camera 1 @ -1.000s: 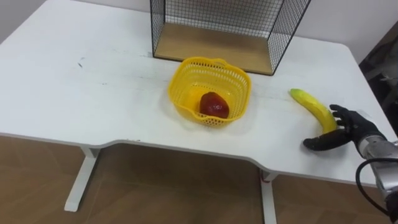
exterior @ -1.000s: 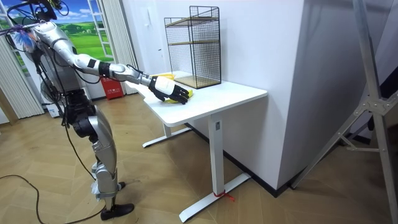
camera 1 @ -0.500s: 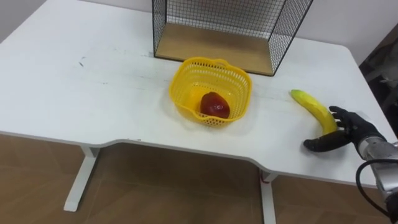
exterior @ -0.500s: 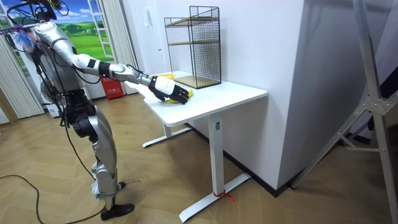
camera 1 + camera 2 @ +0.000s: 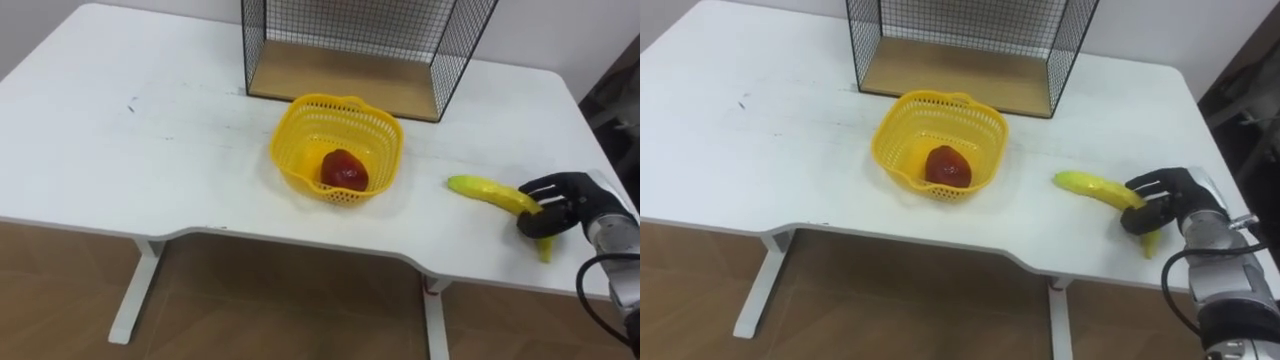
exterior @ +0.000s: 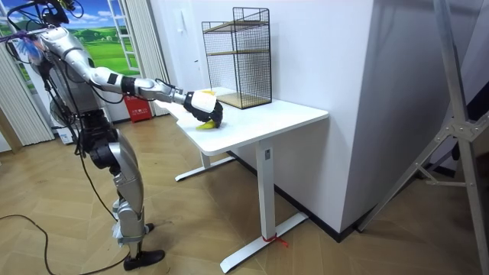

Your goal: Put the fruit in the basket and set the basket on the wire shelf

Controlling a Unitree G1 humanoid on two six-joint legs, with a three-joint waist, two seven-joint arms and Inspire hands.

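We are looking down at a white bench (image 5: 150, 150), and nearest to us, by its front right corner, the right robot hand (image 5: 565, 203) is closing round a banana (image 5: 482, 190). The dark fingers are curling over the banana's near half and the thumb is pressing in from below, but the robot hand is not yet holding the fruit. The banana's free end is pointing left along the bench towards the middle, while its other end is poking out under the robot hand towards the front edge. We cannot tell whether the banana is resting on the bench or is just off it.

Further in, about the middle of the bench and well apart from the banana, a yellow basket (image 5: 290, 160) is standing upright. A red fruit (image 5: 345, 170) is lying inside it, on the bottom, towards the side nearest the front edge.

Just beyond the basket, at the far edge of the bench, a black wire shelf (image 5: 350, 25) is standing, its wooden floor (image 5: 340, 75) facing us and bare. Over on the left part of the bench a small dark mark (image 5: 130, 103) is showing.

In the room view we are seeing the robot standing at the bench's long front side, upright, with its right arm stretching out over the bench top to the banana.
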